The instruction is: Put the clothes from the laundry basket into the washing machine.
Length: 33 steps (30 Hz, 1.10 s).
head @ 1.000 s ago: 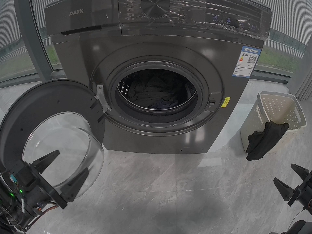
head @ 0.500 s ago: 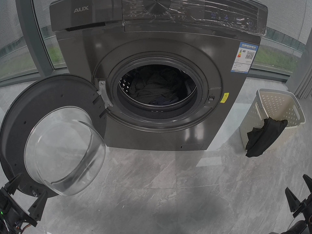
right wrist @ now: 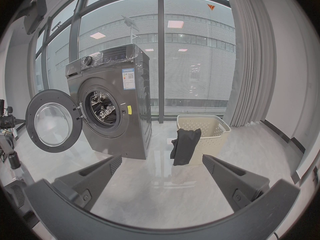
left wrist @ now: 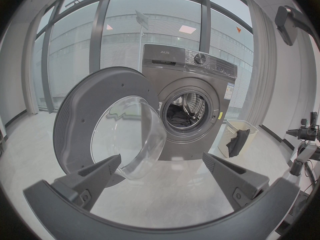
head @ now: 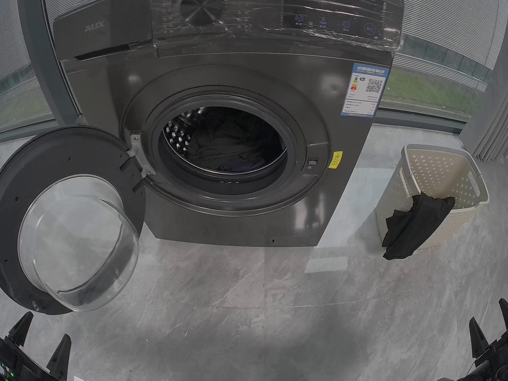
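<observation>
In the head view, a dark garment (head: 415, 226) is hanging down over the basket's (head: 444, 173) near rim, on the floor (head: 264, 292) right of the washer (head: 227, 75), nearer the right gripper (head: 488, 318) than the left gripper (head: 42, 334). In the left wrist view, that arm's jaws are gaping, empty. In the right wrist view, those jaws are gaping too, with the garment straight ahead.
</observation>
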Tool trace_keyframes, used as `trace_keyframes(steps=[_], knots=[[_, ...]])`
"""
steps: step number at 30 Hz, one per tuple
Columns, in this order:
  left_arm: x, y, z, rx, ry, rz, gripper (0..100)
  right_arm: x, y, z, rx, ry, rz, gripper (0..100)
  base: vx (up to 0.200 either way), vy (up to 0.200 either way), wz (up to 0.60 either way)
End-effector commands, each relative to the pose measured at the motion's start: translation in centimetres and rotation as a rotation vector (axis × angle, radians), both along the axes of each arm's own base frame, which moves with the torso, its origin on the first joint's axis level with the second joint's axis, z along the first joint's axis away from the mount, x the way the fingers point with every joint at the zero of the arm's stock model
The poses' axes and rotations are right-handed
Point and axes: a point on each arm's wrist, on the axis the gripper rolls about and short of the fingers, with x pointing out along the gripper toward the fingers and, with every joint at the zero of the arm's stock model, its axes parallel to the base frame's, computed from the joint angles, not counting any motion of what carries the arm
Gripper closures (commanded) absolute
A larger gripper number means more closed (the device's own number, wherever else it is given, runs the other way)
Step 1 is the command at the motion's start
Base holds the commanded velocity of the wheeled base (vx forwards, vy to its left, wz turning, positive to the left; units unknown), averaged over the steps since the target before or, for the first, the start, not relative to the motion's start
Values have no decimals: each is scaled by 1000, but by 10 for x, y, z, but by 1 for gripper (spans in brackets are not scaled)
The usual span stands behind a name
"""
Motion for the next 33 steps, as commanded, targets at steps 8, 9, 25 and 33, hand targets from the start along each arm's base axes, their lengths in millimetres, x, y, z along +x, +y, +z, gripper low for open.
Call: trace_keyframes(steps=[8, 9, 25, 33], knots=[[-8, -3, -9, 77, -75, 52, 0, -1, 1, -6, 1, -18, 26, 0, 0, -200, 0], [-8, -2, -13, 78, -38, 69, 0, -1, 1, -6, 1, -18, 28, 0, 0, 0, 0], [-8, -2, -14, 73, -21, 101, 0, -1, 1, -6, 1, -18, 29, 0, 0, 0, -262], [-8, -2, -14, 68, -21, 101, 0, -1, 1, -6, 1, -18, 29, 0, 0, -175, 0]])
